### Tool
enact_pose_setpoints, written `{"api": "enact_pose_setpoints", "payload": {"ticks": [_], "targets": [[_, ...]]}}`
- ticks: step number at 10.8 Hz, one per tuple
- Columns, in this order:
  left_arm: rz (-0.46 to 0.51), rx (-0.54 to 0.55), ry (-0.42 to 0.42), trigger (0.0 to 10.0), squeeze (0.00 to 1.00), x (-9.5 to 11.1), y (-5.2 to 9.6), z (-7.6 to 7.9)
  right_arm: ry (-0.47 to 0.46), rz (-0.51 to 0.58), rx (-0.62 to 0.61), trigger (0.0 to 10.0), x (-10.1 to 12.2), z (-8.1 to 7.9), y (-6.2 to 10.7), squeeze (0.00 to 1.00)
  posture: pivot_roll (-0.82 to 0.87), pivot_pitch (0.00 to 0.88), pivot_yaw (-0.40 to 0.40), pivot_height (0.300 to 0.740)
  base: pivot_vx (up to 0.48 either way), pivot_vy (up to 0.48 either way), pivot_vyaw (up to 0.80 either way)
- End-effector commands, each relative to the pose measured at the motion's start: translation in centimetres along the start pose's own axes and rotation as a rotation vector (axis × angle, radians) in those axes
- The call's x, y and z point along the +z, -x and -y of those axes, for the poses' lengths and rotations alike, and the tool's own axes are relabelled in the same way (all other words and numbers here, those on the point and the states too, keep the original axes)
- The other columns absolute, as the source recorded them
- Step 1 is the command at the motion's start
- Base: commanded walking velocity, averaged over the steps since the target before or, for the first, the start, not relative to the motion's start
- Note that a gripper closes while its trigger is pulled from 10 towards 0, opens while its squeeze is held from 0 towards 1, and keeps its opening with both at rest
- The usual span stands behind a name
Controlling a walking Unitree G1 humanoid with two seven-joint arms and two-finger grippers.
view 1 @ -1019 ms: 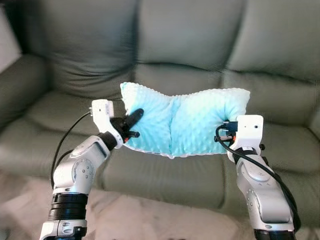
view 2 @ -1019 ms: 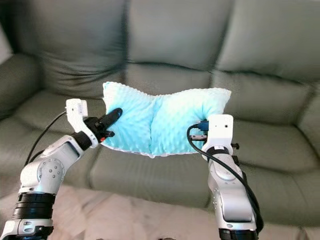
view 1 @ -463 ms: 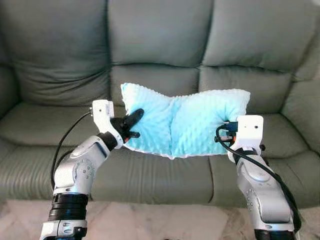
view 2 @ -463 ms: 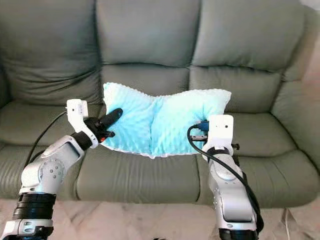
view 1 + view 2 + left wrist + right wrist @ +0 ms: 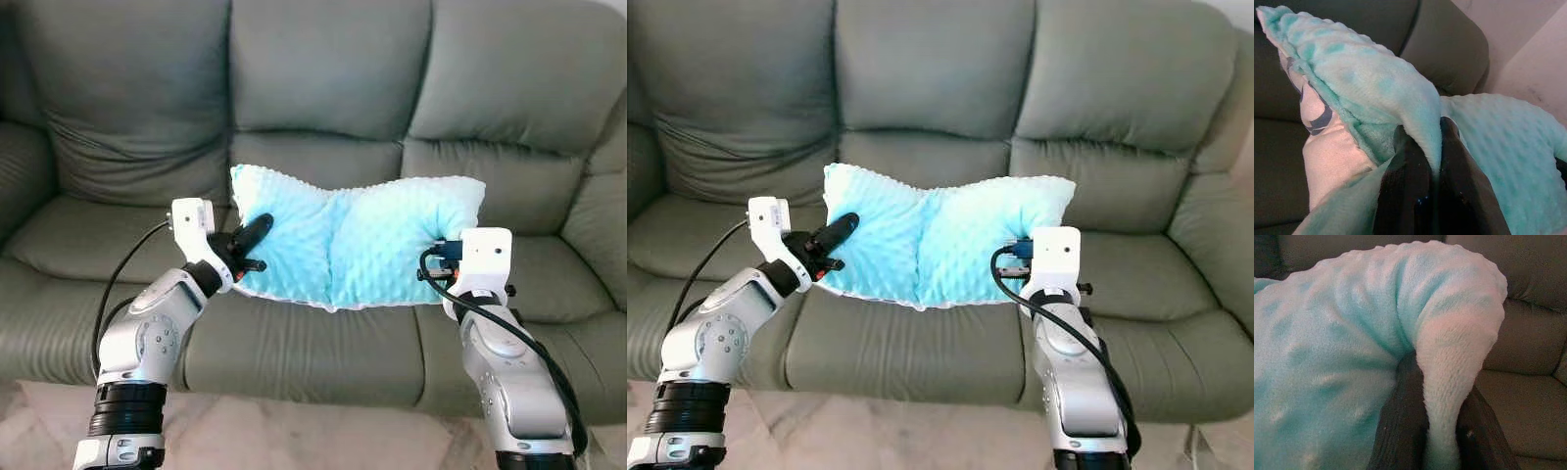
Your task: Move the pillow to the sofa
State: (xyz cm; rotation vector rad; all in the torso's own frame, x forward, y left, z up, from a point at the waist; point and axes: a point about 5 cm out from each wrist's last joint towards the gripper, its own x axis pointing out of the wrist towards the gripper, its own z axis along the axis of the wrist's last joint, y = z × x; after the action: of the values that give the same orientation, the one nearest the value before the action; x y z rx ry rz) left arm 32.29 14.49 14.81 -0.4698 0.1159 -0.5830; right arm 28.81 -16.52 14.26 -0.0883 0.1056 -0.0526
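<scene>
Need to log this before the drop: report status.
Left gripper and right gripper: jaws shut on pillow ends. Pillow held up in front of sofa, above its seat. Nothing in the way.

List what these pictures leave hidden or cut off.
1. Right gripper: in the eye views, its fingers sit behind the white wrist camera block.
2. Sofa: middle seat hidden by the held pillow; its ends cut off by the eye-view edges.
3. Print on the pillow's pale underside: left wrist view, folded fabric hides most of it.

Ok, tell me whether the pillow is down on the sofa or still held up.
Held up. Left gripper and right gripper each pinch an end of the pillow, which sags between them above the sofa seat.
</scene>
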Motion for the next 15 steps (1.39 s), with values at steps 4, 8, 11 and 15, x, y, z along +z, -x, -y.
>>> {"api": "enact_pose_setpoints", "payload": {"ticks": [4, 8, 11, 15], "targets": [[0.006, -0.034, -0.011, 10.0, 0.00, 0.2, -0.2, 0.6, -0.002, 0.013, -0.003, 10.0, 0.2, 0.1, 0.1, 0.00, -0.13, 0.083, -0.051, 0.740, 0.333, 0.000, 0.00], [-0.001, -0.027, 0.004, 10.0, 0.00, 0.0, -0.2, 0.6, 0.001, 0.008, -0.003, 10.0, 0.1, 0.1, 0.1, 0.00, -0.13, 0.088, -0.055, 0.740, 0.148, 0.000, 0.00], [-0.038, -0.050, 0.012, 10.0, 0.00, -0.6, -0.1, 0.9, 0.004, 0.004, -0.002, 10.0, 0.0, 0.1, 0.2, 0.00, -0.13, 0.090, -0.056, 0.740, 0.000, 0.000, 0.00], [-0.056, -0.051, 0.014, 10.0, 0.00, -0.8, -0.2, 0.9, 0.003, 0.001, -0.005, 10.0, 0.0, 0.1, 0.2, 0.00, -0.13, 0.090, -0.053, 0.740, 0.000, 0.000, 0.00]]}}
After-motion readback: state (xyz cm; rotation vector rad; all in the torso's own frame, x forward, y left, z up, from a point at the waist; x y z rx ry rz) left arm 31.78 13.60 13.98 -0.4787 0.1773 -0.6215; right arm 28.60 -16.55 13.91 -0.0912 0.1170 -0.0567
